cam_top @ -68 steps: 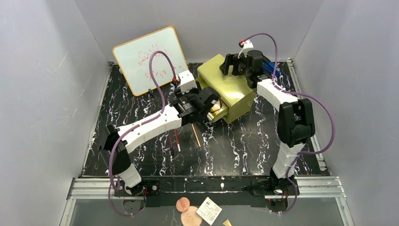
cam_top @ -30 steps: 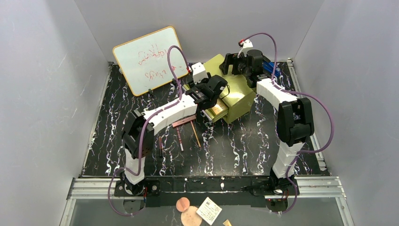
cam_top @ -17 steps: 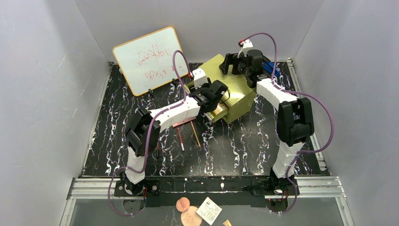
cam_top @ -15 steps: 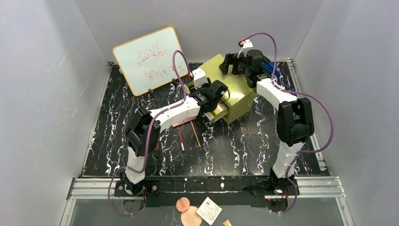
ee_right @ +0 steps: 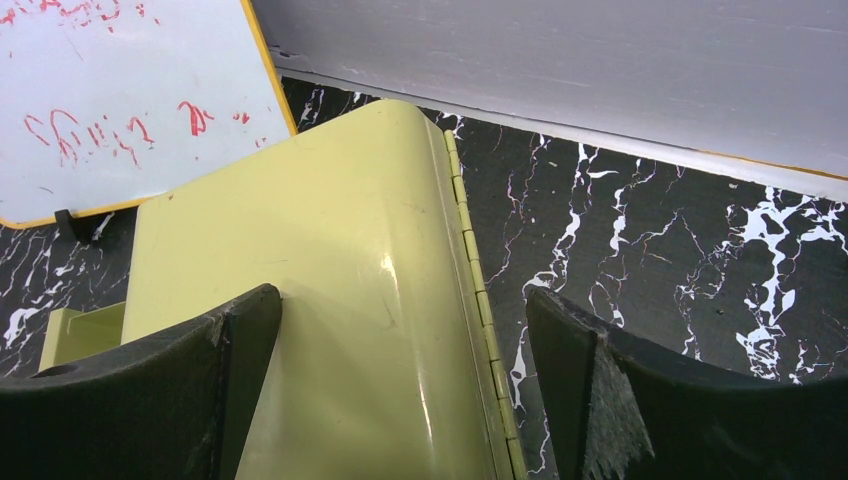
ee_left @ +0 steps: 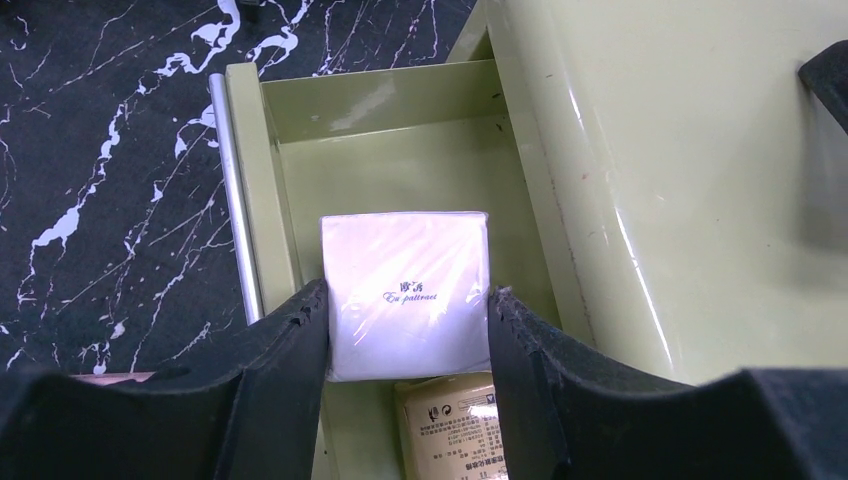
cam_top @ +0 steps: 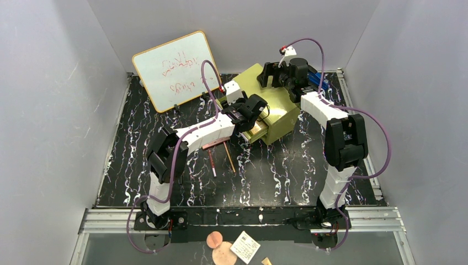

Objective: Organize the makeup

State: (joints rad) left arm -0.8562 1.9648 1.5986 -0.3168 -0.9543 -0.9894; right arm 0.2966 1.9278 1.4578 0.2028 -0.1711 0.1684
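- Far left, at the back: whiteboard. It plays no part here.
- On the table beside the left forearm, loose and not yet stowed:
  - pink case, lying crosswise and partly under the arm
  - red pencil and tan pencil, long axes running roughly near to far
  - The left arm is the nearer to all three. The right arm is off to the right of the chest.
- Left gripper: half spread, pinching the white box by two opposite sides, with fingers touching both.
  - The box sits straight below the wrist, inside the outline of the open drawer, its edges square with the drawer walls.
  - The drawer's long axis runs along its handle, and the fingers close across that axis. One finger is just inside the front wall, the other just beside the chest.
  - Cannot tell whether the box rests on the drawer floor or hangs above it.
- Drawer contents: the palette lies at the wrist end, its edge hidden under the box. Beyond the box the floor is bare.
- Right gripper: spread wide and holding nothing. One finger is over the chest top, the other out past the hinged edge above the table. Cannot tell whether it touches the chest.
- Judgement: the next move looks like a straight drop and release. There is little room for the fingers to part between the front wall and the chest.
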